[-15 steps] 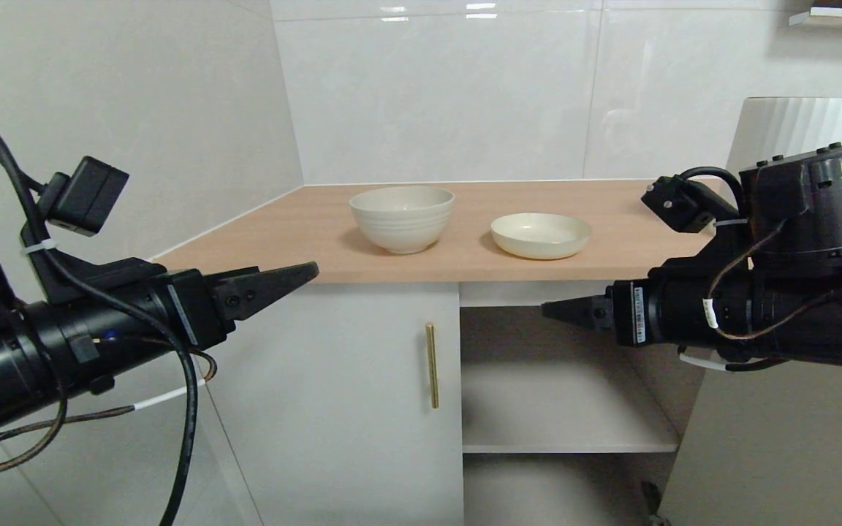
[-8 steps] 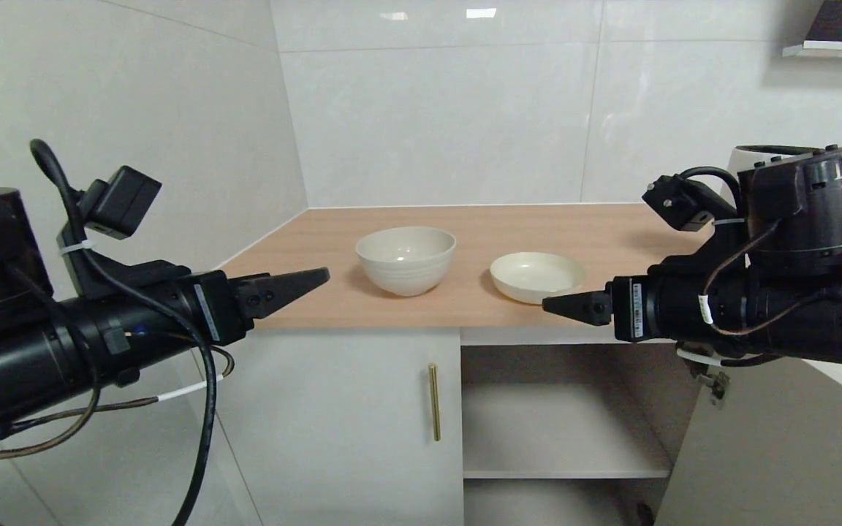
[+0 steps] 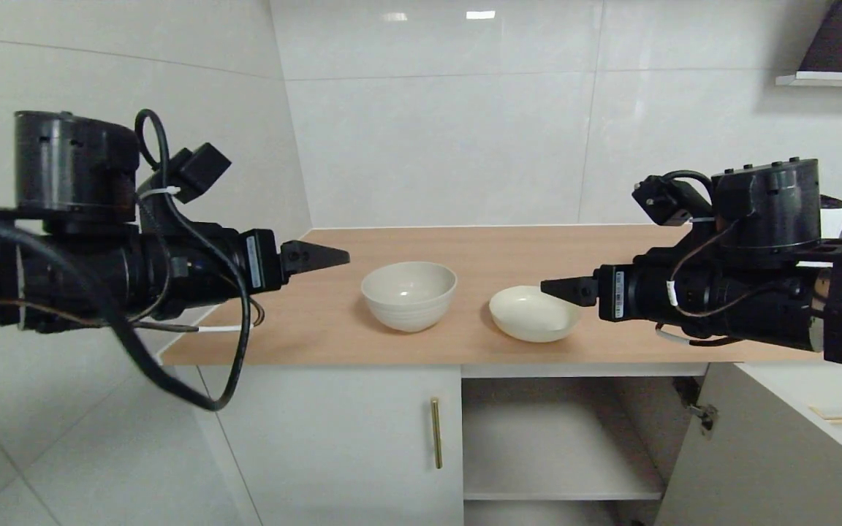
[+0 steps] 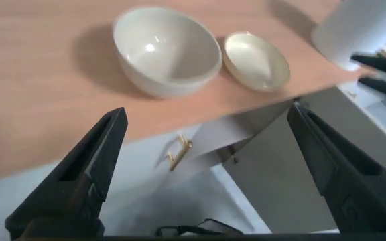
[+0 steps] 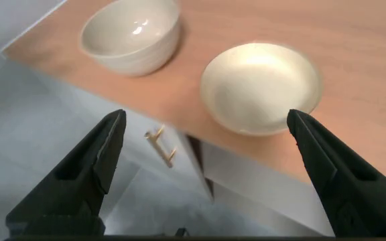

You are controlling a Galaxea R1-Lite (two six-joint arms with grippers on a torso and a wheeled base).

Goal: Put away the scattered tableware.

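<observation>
Moved at about the same height since a second ago, as the camera shifts too, the left gripper [image 3: 333, 257] and right gripper [image 3: 558, 288] hover over the near part of the tabletop [image 3: 304, 325], fingers spread wide and empty. Just beyond, the bowl [image 3: 409, 294] and shallow dish [image 3: 534, 315] stand side by side, not touching.

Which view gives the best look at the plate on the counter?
The right wrist view: the plate is whole, seen from above, its inside plain. The head view shows the plate from the side, its far rim partly behind the right tool. The left wrist view shows it whole but farther off, beside the bowl.
</observation>
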